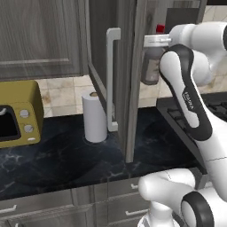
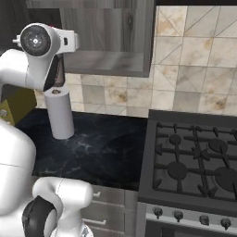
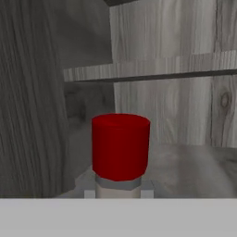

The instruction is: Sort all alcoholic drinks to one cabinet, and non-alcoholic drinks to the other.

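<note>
Fingers: closed tight on neck of clear-grey bottle [image 1: 151, 66], just below red cap [image 3: 121, 146] | Gripper [image 3: 118, 193]: raised at open wall cabinet [image 1: 128, 80], pointing inside | Bottle: upright, hanging under the hand, lifted above dark counter [image 1: 66, 155], beside cabinet door | Interior: wooden shelf [image 3: 185, 65] behind cap | Counter: paper towel roll [image 1: 94, 116], yellow microwave [image 1: 20, 113] to its left

the arm [image 1: 188, 95] reaches up high, its tool [image 1: 155, 42] clamped tight.
</note>
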Robot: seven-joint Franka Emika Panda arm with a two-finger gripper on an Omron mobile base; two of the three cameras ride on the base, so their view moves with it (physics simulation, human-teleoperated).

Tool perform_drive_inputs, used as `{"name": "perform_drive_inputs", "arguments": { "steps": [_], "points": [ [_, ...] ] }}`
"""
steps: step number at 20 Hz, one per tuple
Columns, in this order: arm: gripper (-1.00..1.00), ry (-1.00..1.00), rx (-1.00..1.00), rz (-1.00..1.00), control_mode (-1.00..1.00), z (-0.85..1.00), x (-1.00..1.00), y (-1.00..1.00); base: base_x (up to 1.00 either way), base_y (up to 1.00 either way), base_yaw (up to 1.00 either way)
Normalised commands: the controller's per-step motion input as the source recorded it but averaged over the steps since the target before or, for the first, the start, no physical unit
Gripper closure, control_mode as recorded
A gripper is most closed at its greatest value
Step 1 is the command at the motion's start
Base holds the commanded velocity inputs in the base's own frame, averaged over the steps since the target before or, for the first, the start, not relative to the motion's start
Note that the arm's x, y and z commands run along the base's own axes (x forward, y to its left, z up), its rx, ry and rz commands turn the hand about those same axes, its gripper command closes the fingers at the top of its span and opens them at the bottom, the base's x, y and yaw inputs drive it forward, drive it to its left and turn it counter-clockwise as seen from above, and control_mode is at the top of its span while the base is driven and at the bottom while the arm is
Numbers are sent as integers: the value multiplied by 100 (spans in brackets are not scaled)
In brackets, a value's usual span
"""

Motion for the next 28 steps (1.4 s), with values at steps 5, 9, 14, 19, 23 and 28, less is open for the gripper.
{"name": "perform_drive_inputs", "arguments": {
  "steps": [5,9,14,19,23,28],
  "points": [
    [100,0,4,0,-100,0,54,6,0,0,0],
    [100,0,3,0,-100,8,67,15,0,0,0],
    [100,0,2,0,-100,11,70,17,0,0,0],
    [100,0,2,0,-100,11,53,8,0,0,0],
    [100,0,1,0,-100,0,50,3,0,0,0],
    [100,0,0,0,-100,0,50,5,0,0,0]
  ]
}}
